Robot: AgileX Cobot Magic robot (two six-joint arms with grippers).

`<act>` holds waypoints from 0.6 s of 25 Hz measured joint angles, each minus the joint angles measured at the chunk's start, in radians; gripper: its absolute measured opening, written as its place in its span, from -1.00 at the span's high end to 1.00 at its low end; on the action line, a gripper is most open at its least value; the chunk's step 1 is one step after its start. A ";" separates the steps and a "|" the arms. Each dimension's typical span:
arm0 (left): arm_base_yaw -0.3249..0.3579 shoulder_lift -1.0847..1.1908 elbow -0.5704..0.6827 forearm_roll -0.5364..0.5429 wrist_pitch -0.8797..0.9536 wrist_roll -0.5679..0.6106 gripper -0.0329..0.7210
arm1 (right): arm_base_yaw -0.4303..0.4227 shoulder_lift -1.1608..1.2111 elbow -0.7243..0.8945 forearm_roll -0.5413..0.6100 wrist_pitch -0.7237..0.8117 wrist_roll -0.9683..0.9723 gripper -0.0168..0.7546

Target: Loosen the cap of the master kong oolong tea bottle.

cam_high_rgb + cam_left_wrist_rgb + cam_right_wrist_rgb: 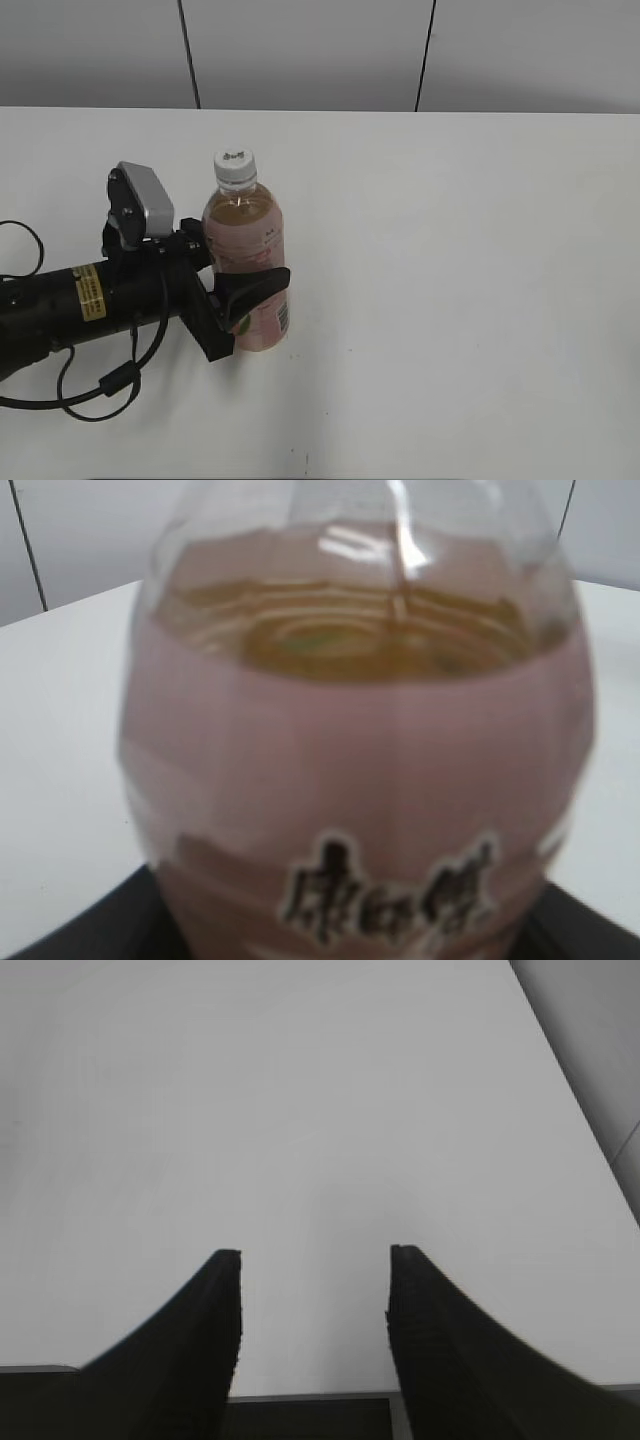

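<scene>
Wide white worktop [480, 300], smooth and matte, and standing upright on its left half, well in from every edge, is the master kong oolong tea bottle [247, 262]. Clear thin plastic, rounded shoulders, amber tea nearly up to the neck, a pink wrap label around the belly with dark characters that read large in the left wrist view. Full like that, I'd call it fairly heavy and steady on its base, but the wall looks soft enough to dent under a hard squeeze, and that glossy label could well slide against a pad. The left gripper [232, 290] comes in from the left edge of the worktop, black fingers clasped around the labelled lower body, one curved finger [255, 286] wrapping the front. That's the sensible place to hold it, on the stiffer banded part, leaving the neck free. The far finger is hidden behind the bottle, so how firmly it bites I can only guess. The right gripper [315, 1290] shows in its own wrist view alone: two ribbed black fingers parted over bare worktop, nothing between them. Smallest piece last: the cap [234, 166], small, round, white, hard plastic with a dark mark on top, sitting on the neck, untouched. A grip around its rim looks the way in.
</scene>
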 joint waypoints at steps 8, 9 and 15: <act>0.000 0.000 0.000 0.000 0.000 0.001 -0.15 | 0.000 0.399 -0.036 0.021 -0.029 -0.004 0.01; 0.000 0.000 0.000 0.000 0.000 0.002 -0.15 | 0.000 0.449 -0.048 0.022 -0.041 -0.008 0.01; 0.000 0.000 0.000 0.000 0.000 0.002 -0.15 | 0.000 0.770 -0.148 0.074 -0.077 -0.084 0.01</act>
